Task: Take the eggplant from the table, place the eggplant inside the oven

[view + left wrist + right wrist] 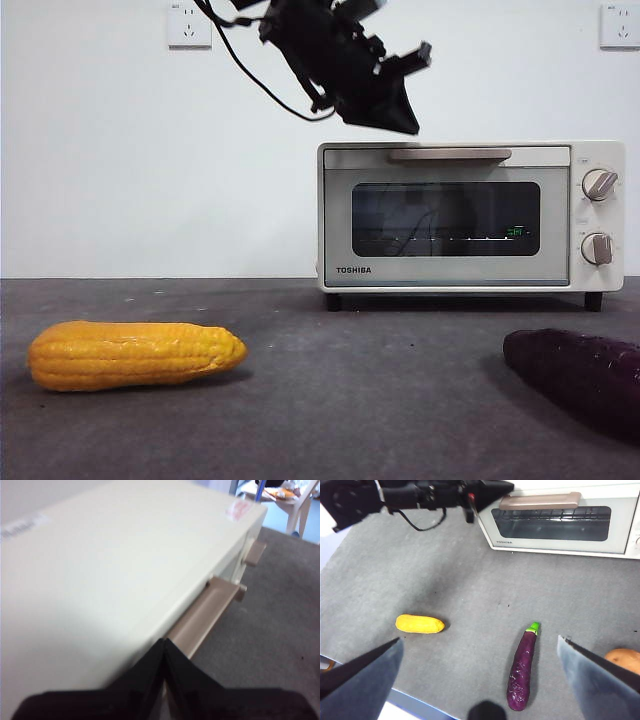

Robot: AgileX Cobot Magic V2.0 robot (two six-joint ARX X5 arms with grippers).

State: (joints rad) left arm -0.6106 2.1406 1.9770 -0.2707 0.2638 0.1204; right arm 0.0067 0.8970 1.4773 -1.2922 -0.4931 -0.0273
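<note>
Left gripper (405, 110) hovered above cream-white Toshiba toaster oven (470, 215), black jaws pressed together over beige bar handle (202, 617); glass door closed. Right gripper (480, 655), jaws spread wide, hung high over speckled grey table (445, 580). Glossy purple eggplant (522, 667), green-stemmed, lay on table between its jaws in wrist view, well apart from ridged yellow corn cob (132, 354). Brown potato (624, 660) sat near eggplant.

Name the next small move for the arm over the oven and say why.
Probably lower the left gripper onto the beige handle to pull the door open: the oven is shut, the jaws hang closed just above it, and the eggplant lies untouched on the table.
</note>
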